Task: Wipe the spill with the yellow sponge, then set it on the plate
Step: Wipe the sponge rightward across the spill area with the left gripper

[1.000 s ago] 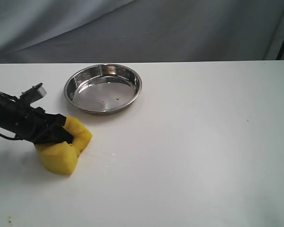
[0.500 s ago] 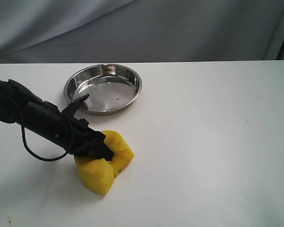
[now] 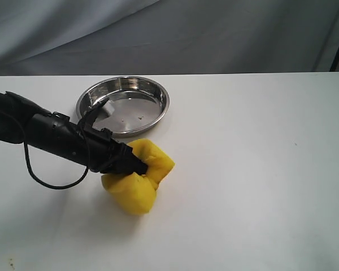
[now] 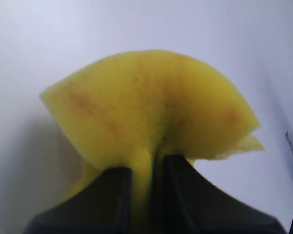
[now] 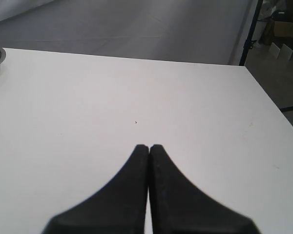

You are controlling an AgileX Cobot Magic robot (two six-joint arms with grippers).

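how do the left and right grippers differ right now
The left gripper is shut on the sponge, pinching it into a fold; the right gripper is shut on nothing. The left gripper sits near the plate in the exterior view; the right gripper is out of that view. Both are black and closed.

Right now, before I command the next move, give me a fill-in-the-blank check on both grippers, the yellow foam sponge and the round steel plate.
1. The left gripper is ____ on the thick bright yellow foam sponge, folding it.
2. The sponge is ____ yet on the round shiny stainless-steel plate.
3. The right gripper is shut and holds ____.

Missing words: shut; not; nothing.
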